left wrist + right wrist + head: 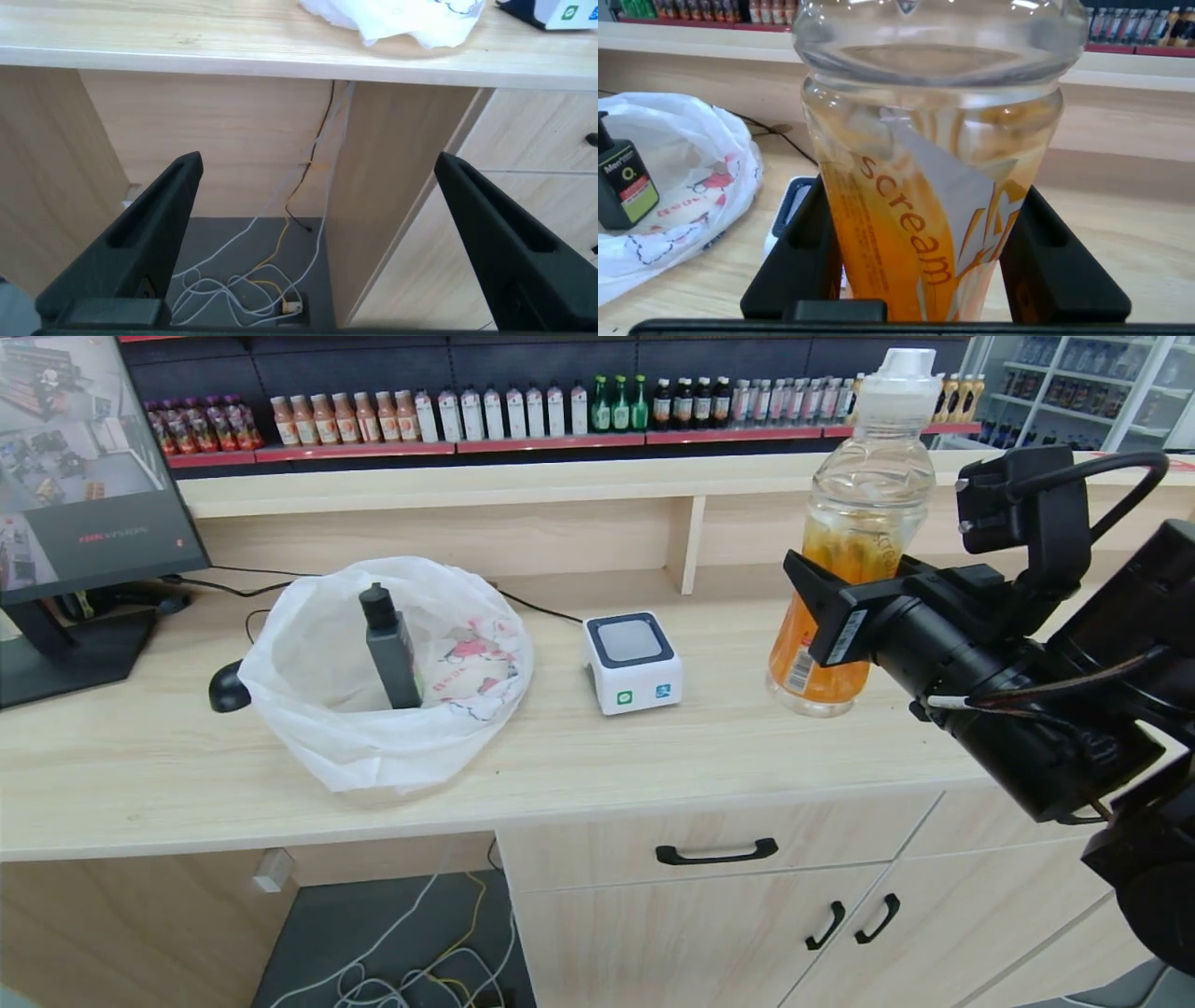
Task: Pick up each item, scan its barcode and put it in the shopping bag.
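Right gripper (845, 583) jaws clenched on upright bottle (864, 513) near scanner (632, 661); left gripper (318, 233) jaws released in front of desk (187, 42).

The bottle (915, 215) has big dark orange letters on its orange label. The scanner (632, 661) has a green and a blue sign.

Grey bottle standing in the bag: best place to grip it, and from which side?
Probably from above: take the grey bottle on its upper body just below the black cap, jaws across its flat sides. It stands upright, and the walls of the shopping bag rise around its base, so a side approach would likely snag plastic.
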You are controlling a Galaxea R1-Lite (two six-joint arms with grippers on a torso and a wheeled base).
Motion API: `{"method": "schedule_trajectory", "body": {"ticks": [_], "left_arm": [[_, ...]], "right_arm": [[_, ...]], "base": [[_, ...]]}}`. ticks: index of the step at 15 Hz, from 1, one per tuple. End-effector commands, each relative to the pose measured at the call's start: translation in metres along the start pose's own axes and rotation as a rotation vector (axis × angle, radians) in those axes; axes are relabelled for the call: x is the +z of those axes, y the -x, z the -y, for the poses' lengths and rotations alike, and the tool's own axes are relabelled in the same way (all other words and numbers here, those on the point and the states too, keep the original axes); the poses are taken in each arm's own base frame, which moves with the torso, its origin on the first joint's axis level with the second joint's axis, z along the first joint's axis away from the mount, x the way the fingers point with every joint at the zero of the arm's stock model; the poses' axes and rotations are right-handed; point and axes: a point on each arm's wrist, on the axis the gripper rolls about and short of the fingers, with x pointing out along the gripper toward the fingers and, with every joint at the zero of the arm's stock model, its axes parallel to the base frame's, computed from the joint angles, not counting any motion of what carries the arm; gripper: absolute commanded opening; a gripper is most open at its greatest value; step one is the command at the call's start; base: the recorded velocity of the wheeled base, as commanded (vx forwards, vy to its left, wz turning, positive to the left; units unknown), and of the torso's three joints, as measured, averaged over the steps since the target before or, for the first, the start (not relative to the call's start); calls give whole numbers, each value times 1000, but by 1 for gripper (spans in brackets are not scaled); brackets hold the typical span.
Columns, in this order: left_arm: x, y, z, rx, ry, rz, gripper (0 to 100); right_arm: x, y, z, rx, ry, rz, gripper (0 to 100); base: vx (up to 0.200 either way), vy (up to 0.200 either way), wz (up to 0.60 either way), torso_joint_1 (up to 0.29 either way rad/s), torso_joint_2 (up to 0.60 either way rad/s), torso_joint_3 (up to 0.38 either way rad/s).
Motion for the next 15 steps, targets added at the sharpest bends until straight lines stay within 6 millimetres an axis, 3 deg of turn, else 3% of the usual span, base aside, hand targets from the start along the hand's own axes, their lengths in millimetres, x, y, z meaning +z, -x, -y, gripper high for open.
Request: {"method": "schedule_trajectory", "body": {"ticks": [1, 8, 15], "left_arm": [[0, 0, 0, 1, 2, 0, 100], [0, 0, 0, 1, -1, 0, 100], [0, 0, 0, 1, -5, 0, 100]], "right_arm": [[1, 0, 0, -1, 1, 5, 0], [6, 5, 3, -15, -1, 12, 0], [0, -8, -2, -22, 50, 47, 0]], "base": [[0, 200, 0, 7, 2, 7], [0, 200, 0, 0, 3, 4], [0, 0, 0, 0, 0, 0]]}}
